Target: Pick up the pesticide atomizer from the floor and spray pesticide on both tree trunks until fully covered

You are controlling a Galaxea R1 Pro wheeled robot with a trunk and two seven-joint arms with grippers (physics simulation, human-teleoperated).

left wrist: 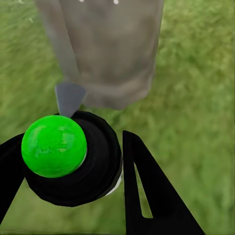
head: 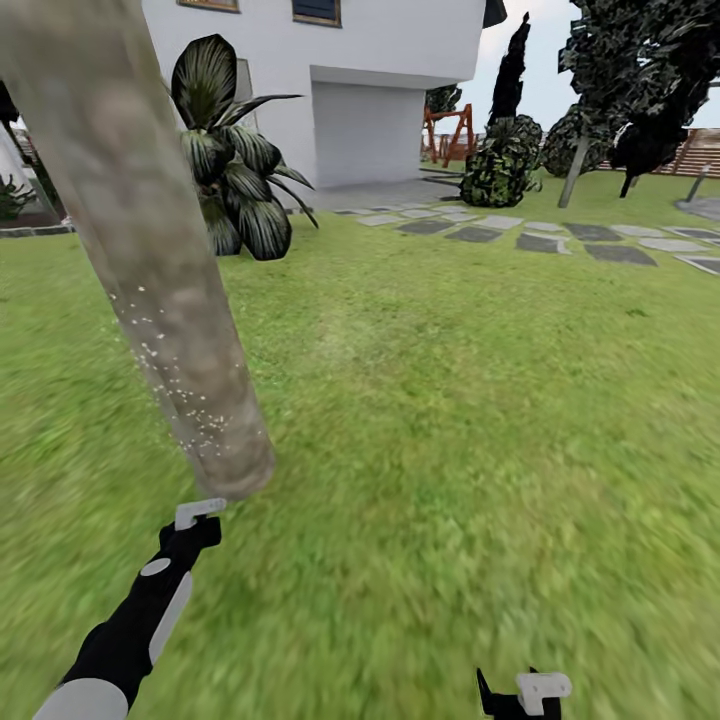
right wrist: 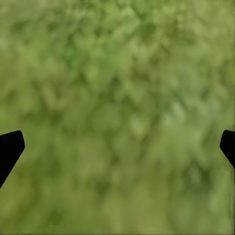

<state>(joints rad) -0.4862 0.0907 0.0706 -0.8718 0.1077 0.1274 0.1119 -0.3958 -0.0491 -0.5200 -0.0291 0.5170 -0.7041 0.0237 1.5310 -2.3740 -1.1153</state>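
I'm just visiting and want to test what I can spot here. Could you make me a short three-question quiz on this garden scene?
1. True or false: the left tool holds the pesticide atomizer.
2. The white specks on the tree trunk lie: A) along its left edge, B) on the grass only, C) on the house wall.
3. Fill in: the right tool faces bare ____.

Key: 1 true; 2 A; 3 grass.
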